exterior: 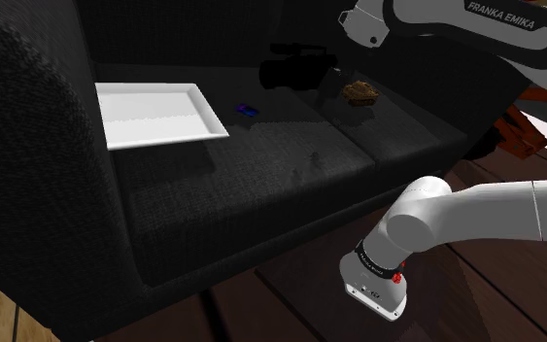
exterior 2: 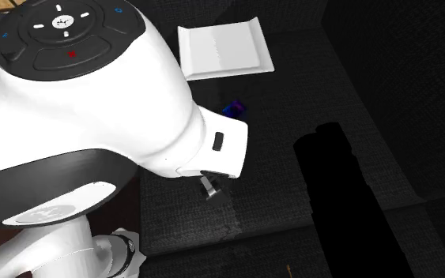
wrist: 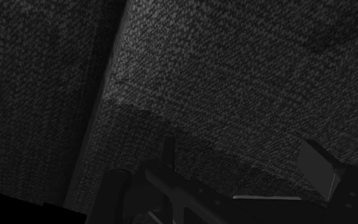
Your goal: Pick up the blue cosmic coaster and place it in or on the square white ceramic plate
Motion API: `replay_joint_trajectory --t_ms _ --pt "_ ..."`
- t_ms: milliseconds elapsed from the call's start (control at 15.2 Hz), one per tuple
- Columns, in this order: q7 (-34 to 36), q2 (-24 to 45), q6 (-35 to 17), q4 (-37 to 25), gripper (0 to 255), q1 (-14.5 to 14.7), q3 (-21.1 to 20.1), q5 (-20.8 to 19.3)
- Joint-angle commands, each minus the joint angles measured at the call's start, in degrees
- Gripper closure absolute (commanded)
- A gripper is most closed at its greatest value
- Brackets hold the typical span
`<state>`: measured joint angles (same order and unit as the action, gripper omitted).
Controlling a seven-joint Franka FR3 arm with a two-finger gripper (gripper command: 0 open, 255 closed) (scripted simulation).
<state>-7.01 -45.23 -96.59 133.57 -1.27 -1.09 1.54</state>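
I see the blue coaster (exterior: 247,110) lying on the sofa (exterior: 261,185) just beside the white plate (exterior: 154,115); my fingers (wrist: 317,169) stand wide and empty (ready to straddle it, I judge).

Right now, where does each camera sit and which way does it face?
Shoulder view: beside the arm, looking down over the dark sofa at white plate and blue coaster; arm at right.
Second exterior view: above the arm, looking down at the sofa; its white joint looms close.
Wrist view: on the wrist, facing sofa fabric; dark tool shows.
Both exterior views share plate and coaster.
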Motion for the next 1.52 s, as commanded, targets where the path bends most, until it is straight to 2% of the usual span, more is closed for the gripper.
replay_joint_trajectory --t_ms 0,528,990,1056,1452 --pt "0.0 0.0 0.0 0.0 0 0.0 0.0 0.0" --pt "4.36 18.27 -1.44 -12.63 0 2.22 -6.02 1.54" --pt "8.61 34.87 0.28 -27.12 0 3.92 -10.8 0.41" --pt "8.85 35.79 0.45 -27.99 0 4.07 -11.01 0.27" --pt "8.77 35.42 -4.2 -22.98 0 4.14 -11.04 0.38"
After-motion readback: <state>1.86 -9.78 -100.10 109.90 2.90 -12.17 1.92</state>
